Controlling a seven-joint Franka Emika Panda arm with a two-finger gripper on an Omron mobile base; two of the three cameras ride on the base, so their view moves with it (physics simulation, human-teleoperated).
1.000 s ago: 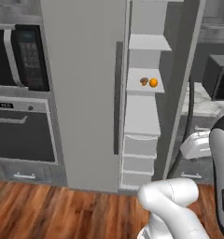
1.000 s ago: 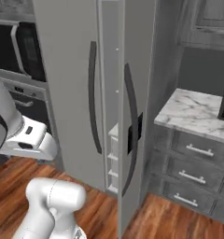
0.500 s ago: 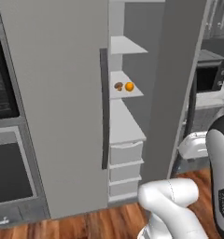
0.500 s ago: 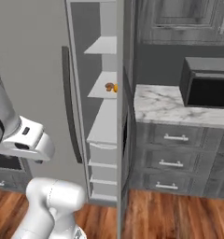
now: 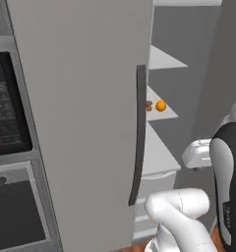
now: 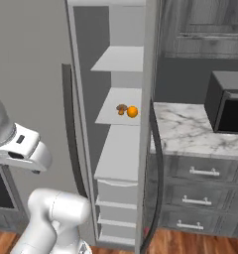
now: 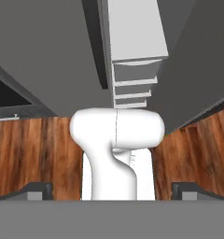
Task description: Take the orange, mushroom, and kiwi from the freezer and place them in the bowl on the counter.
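Observation:
The freezer (image 5: 80,123) stands with its door swung open, and its pale shelves (image 6: 122,106) show inside. On the middle shelf lies the orange (image 6: 133,112) (image 5: 161,106). The mushroom (image 6: 121,109) (image 5: 149,105) lies just left of it with a small gap between; in the left base view the door's edge half hides it. The kiwi and the bowl are out of view. The counter (image 6: 183,130) adjoins the freezer on the right. My gripper (image 7: 113,190) is open and holds nothing. It points down at the wooden floor and the freezer's lower drawers (image 7: 132,81), well below the fruit shelf.
A black microwave (image 6: 229,101) sits on the counter, above dark drawers (image 6: 200,173) with bar handles. A built-in oven and a second microwave (image 5: 7,115) stand left of the freezer. Long dark handles (image 5: 138,133) (image 6: 158,149) run down the two door edges beside the opening.
The whole picture has shifted, so the base has driven closer and now faces the open freezer. The shelves and fruit look larger. The gripper stays open.

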